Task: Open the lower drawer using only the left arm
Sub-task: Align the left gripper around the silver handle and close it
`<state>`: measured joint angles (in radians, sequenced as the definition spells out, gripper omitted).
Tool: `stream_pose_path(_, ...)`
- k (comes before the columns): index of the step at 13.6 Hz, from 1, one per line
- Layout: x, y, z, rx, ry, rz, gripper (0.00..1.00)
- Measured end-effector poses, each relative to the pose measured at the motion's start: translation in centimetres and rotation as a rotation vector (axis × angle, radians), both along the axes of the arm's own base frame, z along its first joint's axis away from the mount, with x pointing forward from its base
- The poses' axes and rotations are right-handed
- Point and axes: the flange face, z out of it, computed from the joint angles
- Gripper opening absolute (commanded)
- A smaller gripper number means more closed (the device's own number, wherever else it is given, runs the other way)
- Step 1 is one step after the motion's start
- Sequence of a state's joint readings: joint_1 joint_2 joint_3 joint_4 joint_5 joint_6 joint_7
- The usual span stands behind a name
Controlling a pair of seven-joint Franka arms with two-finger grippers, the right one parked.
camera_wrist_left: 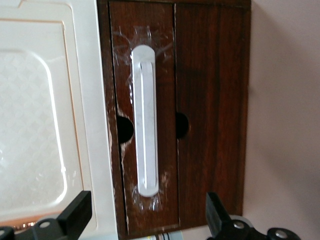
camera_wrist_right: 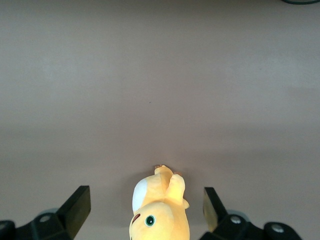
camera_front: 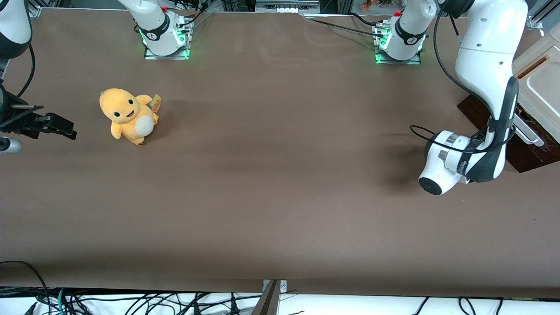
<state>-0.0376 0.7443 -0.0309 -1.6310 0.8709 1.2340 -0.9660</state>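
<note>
- Cables (camera_front: 131, 302) trail along the counter's near edge, closest to the front camera; they play no part in the job.
- Brown cloth covers the counter (camera_front: 280, 197), and most of it lies bare between the two ends.
- Toward the parked arm's end sits a yellow plush toy (camera_front: 127, 114), upright and well apart from the cabinet.
- At the working arm's end, the left arm (camera_front: 485, 78) bends down from above, its wrist turned toward the dark wooden cabinet at the counter's edge.
- From the wrist camera, the jaws (camera_wrist_left: 145, 220) stand wide, one black finger (camera_wrist_left: 75, 212) showing at each side, with nothing between them.
- That spread looks chosen so the jaws can pass around the handle (camera_wrist_left: 145, 120), which lines up with the gap between them but is not yet touched.
- The lower drawer (camera_wrist_left: 145, 115), dark reddish-brown, looks shut: its front sits about level with the wood panel (camera_wrist_left: 212, 115) beside it.
- Just beside the drawer lies a cream-white panel (camera_wrist_left: 45, 115), not the target.
- My guess is the arm is lining up its approach; it needs to move in, close on the handle, then pull straight out.
- If it drifts sideways, a finger could strike the drawer front or the cream-white panel.
</note>
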Motion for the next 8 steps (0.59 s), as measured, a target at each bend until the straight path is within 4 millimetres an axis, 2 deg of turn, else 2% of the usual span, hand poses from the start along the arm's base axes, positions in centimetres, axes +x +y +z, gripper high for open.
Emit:
stream_pose_path(3,-0.7,3.1,-1.7,0.014,0.039,0.030,1.00)
stream_pose_path(7,-1.4,6.4,-1.7,-0.007,0.077,0.086,1.00)
stream_pose_path(8,-1.7,7.3,-1.6,0.000,0.086,0.108,0.94)
